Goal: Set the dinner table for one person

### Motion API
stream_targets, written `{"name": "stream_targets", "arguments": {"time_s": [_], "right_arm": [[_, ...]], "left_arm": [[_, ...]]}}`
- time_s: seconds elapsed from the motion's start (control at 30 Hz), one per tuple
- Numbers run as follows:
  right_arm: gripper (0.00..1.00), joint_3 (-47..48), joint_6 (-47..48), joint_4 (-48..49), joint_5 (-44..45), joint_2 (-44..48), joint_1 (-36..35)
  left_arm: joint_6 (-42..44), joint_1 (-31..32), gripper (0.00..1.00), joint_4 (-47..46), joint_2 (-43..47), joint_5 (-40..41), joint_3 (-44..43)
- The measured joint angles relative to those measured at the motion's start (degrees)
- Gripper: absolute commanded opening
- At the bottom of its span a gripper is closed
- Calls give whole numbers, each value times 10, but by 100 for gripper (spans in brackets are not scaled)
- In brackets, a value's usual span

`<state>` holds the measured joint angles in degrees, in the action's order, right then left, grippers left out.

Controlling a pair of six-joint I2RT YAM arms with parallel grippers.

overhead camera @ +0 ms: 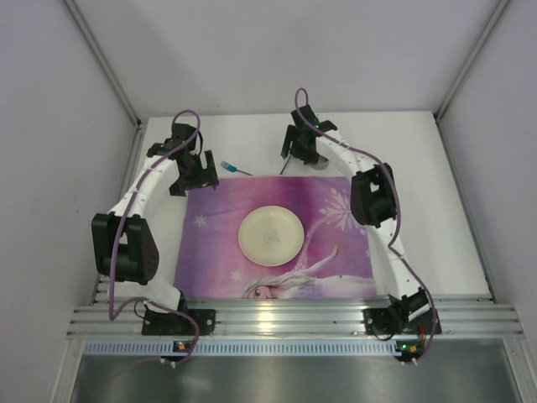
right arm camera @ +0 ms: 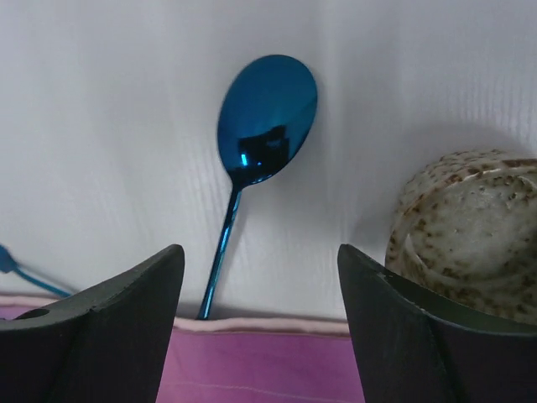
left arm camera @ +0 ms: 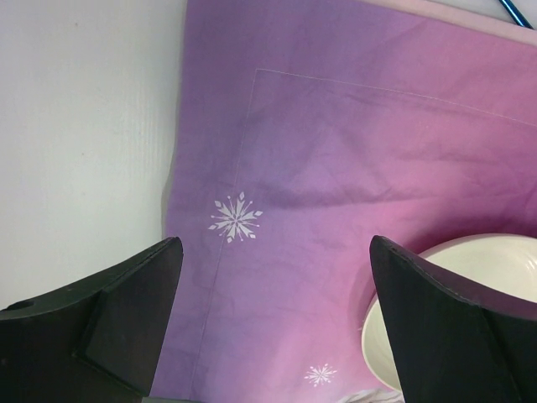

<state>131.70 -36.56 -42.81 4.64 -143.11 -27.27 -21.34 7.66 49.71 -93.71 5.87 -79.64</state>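
The dinner table is a white top with a purple snowflake mat on it and a cream plate at the mat's middle. My right gripper is open above the mat's far edge, nothing between its fingers. Just beyond it lies a blue spoon, its handle end reaching the mat's hem. To the right of the spoon sits a speckled cup, mouth up. My left gripper hangs open over the mat's far left part, with the plate by its right finger.
A second blue utensil lies on the white top between the two grippers, beyond the mat's far edge. A ribbed aluminium rail runs along the near edge. Grey walls close in the left, right and far sides.
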Motion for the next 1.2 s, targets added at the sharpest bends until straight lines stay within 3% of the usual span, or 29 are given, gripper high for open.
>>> {"name": "stream_targets", "arguments": {"time_s": [0.27, 0.43, 0.6, 0.73, 0.9, 1.03, 1.2], "right_arm": [[70, 16, -2, 11, -16, -16, 2], [60, 28, -5, 16, -18, -26, 1], [58, 58, -6, 20, -9, -54, -1], [33, 99, 1, 19, 10, -80, -7], [19, 127, 16, 17, 26, -103, -15], [0, 144, 31, 13, 37, -113, -19], [0, 149, 45, 11, 46, -113, -24]], "left_arm": [[-7, 0, 99, 3, 0, 10, 0], [-13, 0, 99, 6, -3, 14, -2], [-16, 0, 99, 10, -10, 16, -2], [-20, 0, 99, 10, -12, 23, -2], [-26, 0, 99, 11, -14, 28, -2], [-29, 0, 99, 9, -14, 30, 4], [-34, 0, 99, 10, -14, 30, 14]]}}
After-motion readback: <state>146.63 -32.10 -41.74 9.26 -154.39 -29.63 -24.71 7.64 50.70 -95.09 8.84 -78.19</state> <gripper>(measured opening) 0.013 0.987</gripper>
